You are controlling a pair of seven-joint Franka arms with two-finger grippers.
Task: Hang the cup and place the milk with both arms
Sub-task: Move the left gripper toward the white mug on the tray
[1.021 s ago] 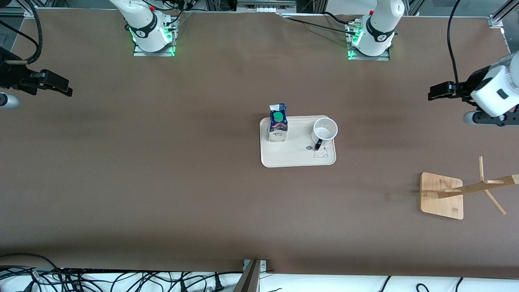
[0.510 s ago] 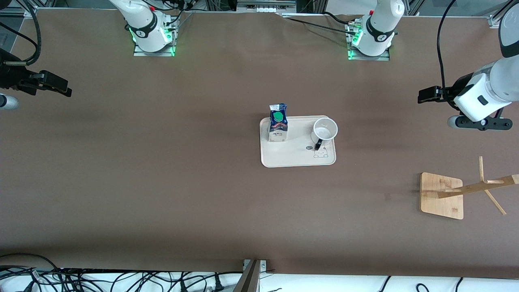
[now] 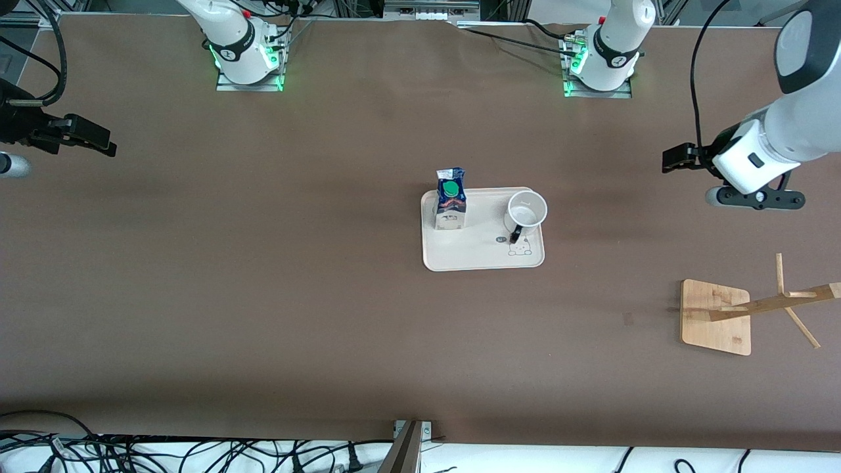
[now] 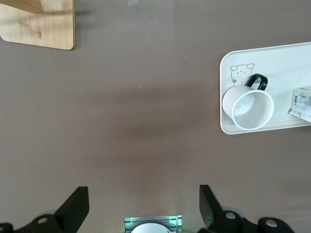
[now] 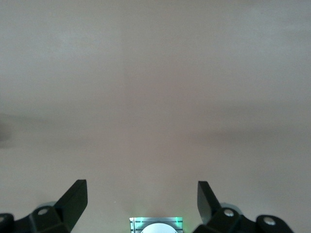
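White ceramic, the cup stands upright on a cream tray at the middle of the bench, its mouth open to the ceiling and its thin black handle pointing toward the bench's front edge. On that same tray, toward the right arm's end, the milk stands upright, green cap up, clear of the cup.

A bamboo rack, where the cup belongs, sits near the front corner at the left arm's end, well apart from the tray.

Your left gripper hangs in the air over bare bench at the left arm's end, between the tray and that edge, fingers spread wide and empty; the left wrist view shows the cup ahead of it. Your right gripper waits over the bench's other end, also spread wide, nothing in it.

The step in hand looks like the left arm's approach to the cup. Line the fingers up across the rim or wall, away from the handle, so that loop stays free for a peg. Descend straight, and avoid nudging the tray.
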